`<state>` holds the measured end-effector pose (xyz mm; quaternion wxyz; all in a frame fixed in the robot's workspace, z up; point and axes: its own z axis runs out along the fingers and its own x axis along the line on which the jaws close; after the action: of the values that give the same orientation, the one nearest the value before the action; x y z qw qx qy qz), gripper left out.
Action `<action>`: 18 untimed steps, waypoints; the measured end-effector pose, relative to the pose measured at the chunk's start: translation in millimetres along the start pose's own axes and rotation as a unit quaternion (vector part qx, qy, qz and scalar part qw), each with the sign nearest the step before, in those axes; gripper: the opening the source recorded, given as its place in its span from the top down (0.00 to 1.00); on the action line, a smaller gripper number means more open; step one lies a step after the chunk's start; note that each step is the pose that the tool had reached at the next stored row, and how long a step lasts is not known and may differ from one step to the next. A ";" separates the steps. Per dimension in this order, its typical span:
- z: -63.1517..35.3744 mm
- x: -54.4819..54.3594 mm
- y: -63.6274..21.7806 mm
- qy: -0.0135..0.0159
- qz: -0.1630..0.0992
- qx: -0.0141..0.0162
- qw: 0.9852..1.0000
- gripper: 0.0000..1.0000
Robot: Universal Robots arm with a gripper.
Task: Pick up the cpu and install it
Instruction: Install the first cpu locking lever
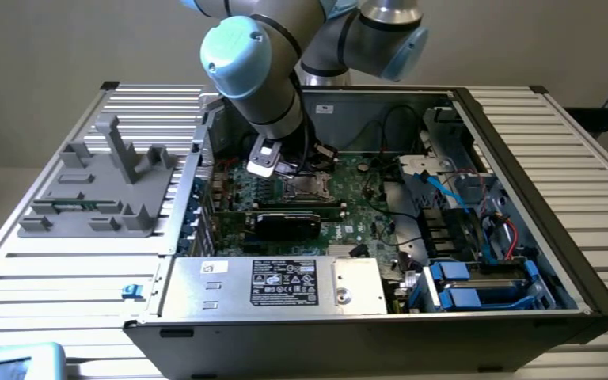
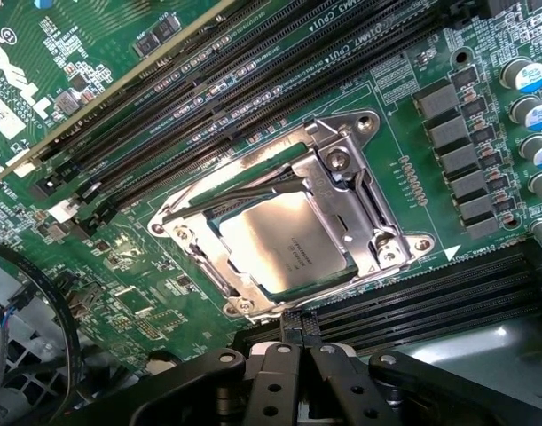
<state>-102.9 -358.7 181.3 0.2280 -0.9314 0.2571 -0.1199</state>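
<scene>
just ahead of my fingers [image 2: 297, 342], beyond their tips, the cpu [image 2: 286, 246] lies flat inside the socket [image 2: 341, 182] on the motherboard [image 2: 120, 293], its dull silver top facing up and its edges lined up with the metal frame around it. my fingers are pressed together with nothing pinched between them; their dark tips meet at the near edge of the socket, by the memory slots [image 2: 448, 293] that run alongside, and i cannot tell whether they touch the board or hover a little over it. so by my reckoning the picking up and the placing are done: the chip is out of my grip and seated where it belongs. what looks unfinished is the locking. the thin retention lever [image 2: 235, 191] crosses the far side of the frame at a slant, and the load plate seems to stand open rather than folded over the chip, though i can't be sure of that from here. in the exterior view my arm [image 1: 256, 71] [image 1: 266, 168] reaches down into the open computer case [image 1: 515, 142], with my fingers low over the board just beside the socket [image 1: 306, 187]. the case sits on the slatted worktop [image 1: 61, 269], and the grey fixture [image 1: 104, 190] off to the exterior view's left carries no chip that i can make out.
</scene>
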 end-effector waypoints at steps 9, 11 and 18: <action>0.6 1.4 -0.6 0.000 0.000 0.000 1.000 0.89; 0.6 1.4 -0.6 0.000 0.000 0.000 1.000 0.89; 0.3 0.9 -0.3 0.000 0.000 0.000 1.000 0.89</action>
<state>-102.0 -358.8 181.3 0.2279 -0.9313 0.2574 -0.1201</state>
